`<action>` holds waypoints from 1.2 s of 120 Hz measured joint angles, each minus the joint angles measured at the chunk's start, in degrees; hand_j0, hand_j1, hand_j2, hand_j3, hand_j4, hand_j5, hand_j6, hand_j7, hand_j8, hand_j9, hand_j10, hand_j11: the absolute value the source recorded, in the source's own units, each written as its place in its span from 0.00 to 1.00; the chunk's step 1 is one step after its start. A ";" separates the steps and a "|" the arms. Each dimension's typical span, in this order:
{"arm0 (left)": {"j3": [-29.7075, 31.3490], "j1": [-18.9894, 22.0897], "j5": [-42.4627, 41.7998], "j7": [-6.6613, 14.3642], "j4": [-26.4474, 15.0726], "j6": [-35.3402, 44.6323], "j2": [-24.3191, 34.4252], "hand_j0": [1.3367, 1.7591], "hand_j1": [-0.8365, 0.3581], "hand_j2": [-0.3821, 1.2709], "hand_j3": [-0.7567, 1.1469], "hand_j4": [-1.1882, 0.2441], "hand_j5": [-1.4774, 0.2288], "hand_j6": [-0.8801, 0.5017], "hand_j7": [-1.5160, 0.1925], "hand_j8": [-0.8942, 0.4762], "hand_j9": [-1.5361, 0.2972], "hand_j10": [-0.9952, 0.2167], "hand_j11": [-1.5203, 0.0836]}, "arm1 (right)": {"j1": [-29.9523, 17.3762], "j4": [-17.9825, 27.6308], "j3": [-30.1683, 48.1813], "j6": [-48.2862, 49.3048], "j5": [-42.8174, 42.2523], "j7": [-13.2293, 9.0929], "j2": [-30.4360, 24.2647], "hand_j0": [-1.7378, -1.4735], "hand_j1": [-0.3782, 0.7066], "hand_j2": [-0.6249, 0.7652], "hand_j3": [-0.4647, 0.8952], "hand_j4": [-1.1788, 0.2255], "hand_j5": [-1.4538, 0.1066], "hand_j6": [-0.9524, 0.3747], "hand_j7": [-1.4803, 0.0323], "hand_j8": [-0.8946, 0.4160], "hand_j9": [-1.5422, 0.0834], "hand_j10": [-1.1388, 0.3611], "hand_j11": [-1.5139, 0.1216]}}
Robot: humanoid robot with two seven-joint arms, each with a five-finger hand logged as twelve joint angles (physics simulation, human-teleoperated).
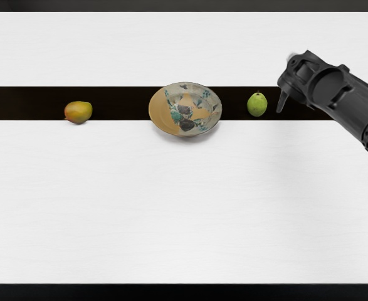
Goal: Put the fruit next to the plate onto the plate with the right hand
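A green pear-like fruit [257, 104] stands just right of the patterned plate [162, 113], on the dark strip across the table. An orange-yellow mango [78, 112] lies farther off, to the plate's left. My right hand [289, 84] comes in on its black arm from the right edge and hovers a little right of the green fruit, not touching it. One finger [283, 100] points down; the hand is open and holds nothing. The bulky wrist hides the rest of the fingers. Nothing lies on the plate.
The white table top [184, 200] stretches wide in front of the dark strip [21, 103], and another white band lies behind it. The table's front edge runs along the bottom of the view.
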 joint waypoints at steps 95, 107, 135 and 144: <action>-0.03 0.00 0.00 0.00 0.00 0.00 0.00 0.76 0.99 0.23 0.40 0.83 0.87 0.64 0.89 0.65 0.84 0.82 0.95 | -5.35 2.69 -4.96 -0.98 -0.44 17.64 0.64 0.30 0.07 0.44 0.34 0.81 0.90 0.69 0.95 0.65 0.92 0.73 0.89; -0.03 0.00 0.00 0.00 0.00 0.00 0.00 0.76 0.99 0.23 0.40 0.83 0.87 0.64 0.89 0.65 0.84 0.82 0.95 | -6.24 2.42 -4.90 -1.33 -0.41 17.84 0.64 0.30 0.13 0.44 0.34 0.77 0.85 0.65 0.90 0.61 0.87 0.70 0.85; -0.02 0.00 0.00 0.00 0.00 0.00 0.00 0.76 0.99 0.23 0.40 0.83 0.87 0.64 0.89 0.65 0.84 0.82 0.95 | -6.87 2.21 -4.40 -2.39 -0.40 19.09 0.64 0.30 0.25 0.42 0.34 0.70 0.76 0.56 0.81 0.53 0.79 0.62 0.77; -0.02 -0.02 0.00 0.00 0.00 0.00 0.00 0.76 0.99 0.23 0.40 0.83 0.87 0.64 0.89 0.65 0.84 0.82 0.95 | -6.91 2.05 -4.32 -2.55 -0.40 19.35 0.64 0.30 0.28 0.42 0.34 0.68 0.74 0.55 0.78 0.51 0.77 0.61 0.75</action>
